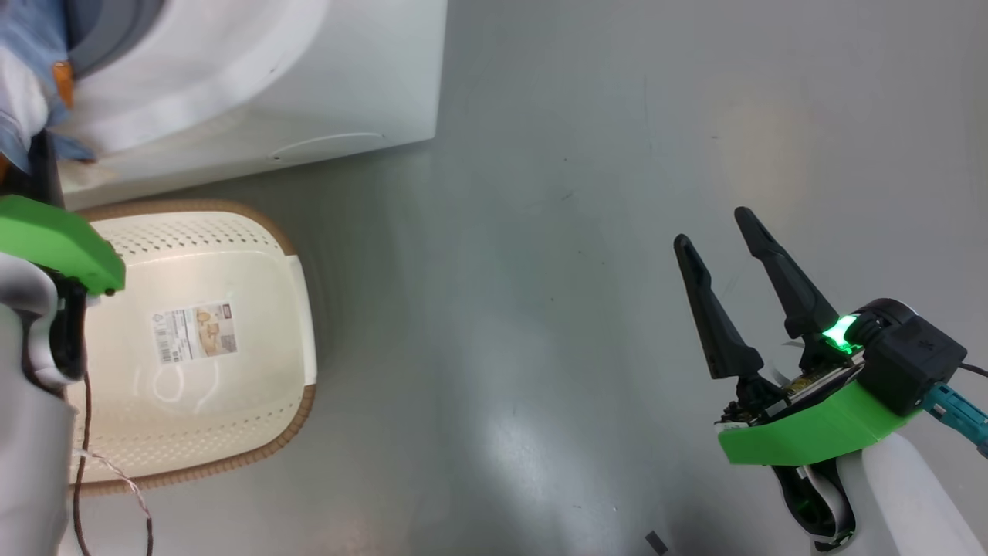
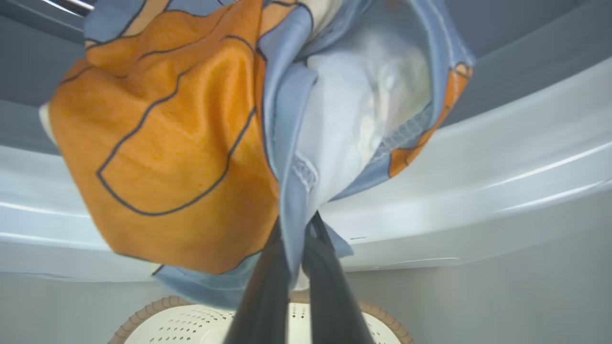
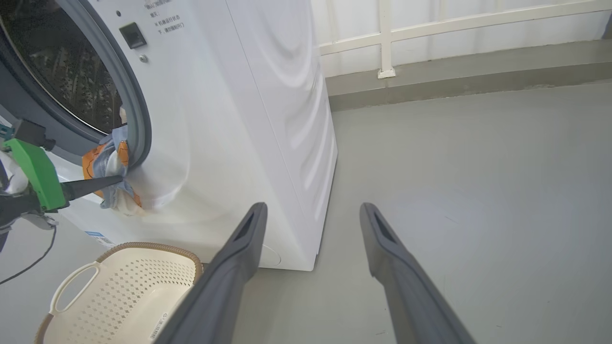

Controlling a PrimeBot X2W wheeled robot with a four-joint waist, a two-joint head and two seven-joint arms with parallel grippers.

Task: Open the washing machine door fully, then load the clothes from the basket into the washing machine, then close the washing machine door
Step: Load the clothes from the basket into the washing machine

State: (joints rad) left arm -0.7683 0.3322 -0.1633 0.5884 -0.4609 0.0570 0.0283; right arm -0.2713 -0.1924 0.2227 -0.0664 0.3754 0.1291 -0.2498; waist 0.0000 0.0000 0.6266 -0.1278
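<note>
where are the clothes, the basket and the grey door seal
clothes [image 2: 167,143], left wrist view, orange printed patch
basket [image 1: 201,239], head view, perforated inner wall
grey door seal [image 3: 138,119], right wrist view, right curve of the ring

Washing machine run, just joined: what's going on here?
The left gripper is shut on the clothes and holds the bundle at the lower edge of the washing machine opening, against the grey seal, not yet inside the drum. The basket sits on the floor below and looks empty. The right gripper is open over bare floor, holding nothing.
</note>
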